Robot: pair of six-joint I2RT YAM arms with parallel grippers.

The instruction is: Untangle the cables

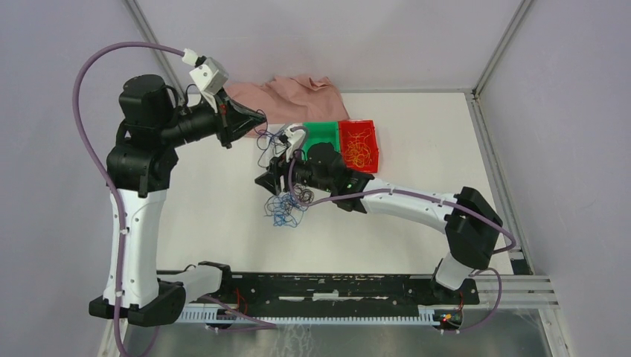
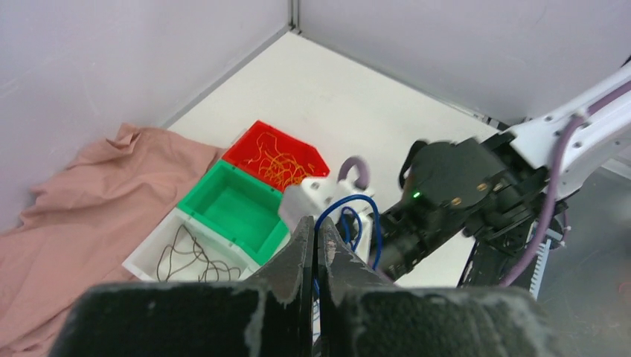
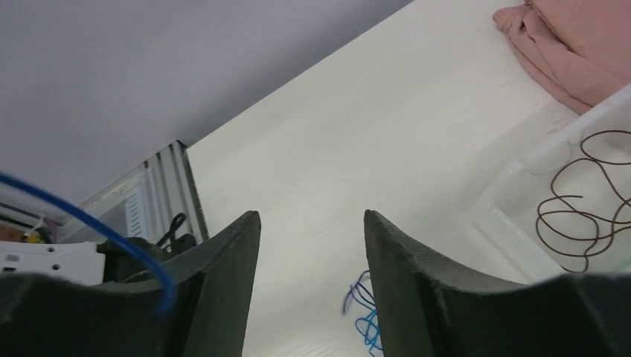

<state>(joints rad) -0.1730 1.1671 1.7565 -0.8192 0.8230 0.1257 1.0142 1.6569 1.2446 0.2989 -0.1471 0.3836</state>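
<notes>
Blue cables (image 1: 283,210) lie loosely tangled on the table (image 1: 208,186) in the top view, just under the right gripper (image 1: 263,181). The left gripper (image 1: 259,121) hangs higher, with strands trailing from it. Drawing one strand away slowly would likely keep the knots from tightening.

From the left wrist, the fingers (image 2: 301,245) are pressed together, seemingly pinching a blue strand (image 2: 364,201). The red bin (image 2: 301,152) holds yellow-orange strands (image 2: 279,167), the green bin (image 2: 238,204) nothing, and the white bin (image 2: 139,262) dark brown strands (image 2: 190,256).

From the right wrist, that gripper's fingers stand spread, gripping nothing.
</notes>
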